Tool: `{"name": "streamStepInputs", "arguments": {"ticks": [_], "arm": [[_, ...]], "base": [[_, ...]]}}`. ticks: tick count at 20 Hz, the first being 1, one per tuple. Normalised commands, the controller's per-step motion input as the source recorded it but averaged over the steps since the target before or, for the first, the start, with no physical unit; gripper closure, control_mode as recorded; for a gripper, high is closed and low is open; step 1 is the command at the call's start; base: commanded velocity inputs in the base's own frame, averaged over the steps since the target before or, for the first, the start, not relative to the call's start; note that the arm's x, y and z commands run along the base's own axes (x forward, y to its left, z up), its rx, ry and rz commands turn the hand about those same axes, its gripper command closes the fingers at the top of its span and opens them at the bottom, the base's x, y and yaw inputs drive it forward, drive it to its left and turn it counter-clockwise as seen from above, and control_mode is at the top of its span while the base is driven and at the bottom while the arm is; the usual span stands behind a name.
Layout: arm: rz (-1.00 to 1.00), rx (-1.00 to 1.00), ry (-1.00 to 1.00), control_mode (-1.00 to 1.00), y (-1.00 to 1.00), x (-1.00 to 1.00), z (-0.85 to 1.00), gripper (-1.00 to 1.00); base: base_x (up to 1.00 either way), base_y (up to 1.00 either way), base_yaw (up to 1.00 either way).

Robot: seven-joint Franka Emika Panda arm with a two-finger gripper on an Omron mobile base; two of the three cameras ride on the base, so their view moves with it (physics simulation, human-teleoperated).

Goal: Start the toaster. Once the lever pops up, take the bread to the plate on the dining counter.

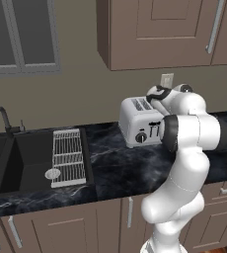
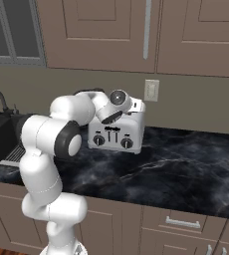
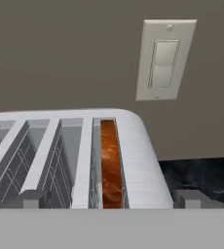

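The toaster [image 3: 75, 155] stands on the black marble counter [image 2: 186, 169] against the wall, and everything else is placed from it. Of its four slots, the one nearest its right end holds the bread [image 3: 111, 165], a brown slice standing on edge and sunk between the wire guides; the three slots to the left of that show bare wire. The gripper [image 3: 111, 199] hangs just above the toaster's top, its two fingers [image 3: 33, 198] spread wide on either side of the bread's slot and closed on nothing. The hand view gives the slots and a wall switch plate [image 3: 163, 59] behind the toaster. The left base view adds a sink [image 1: 26, 163] with a wire rack [image 1: 67, 157], well to the toaster's left. The right base view shows the toaster's front, with black knobs [image 2: 99, 140] and levers.
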Motion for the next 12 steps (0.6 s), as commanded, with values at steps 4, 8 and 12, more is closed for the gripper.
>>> {"name": "streamStepInputs", "arguments": {"ticks": [4, 8, 12], "arm": [[0.00, 0.00, 0.04, -1.00, 0.00, 0.05, 0.00, -1.00], [0.00, 0.00, 0.04, -1.00, 0.00, 0.19, 0.00, -1.00], [0.00, 0.00, 0.04, -1.00, 0.00, 0.19, 0.00, -1.00]], "base": [[0.00, 0.00, 0.00], [0.00, 0.00, 0.00], [0.00, 0.00, 0.00]]}}
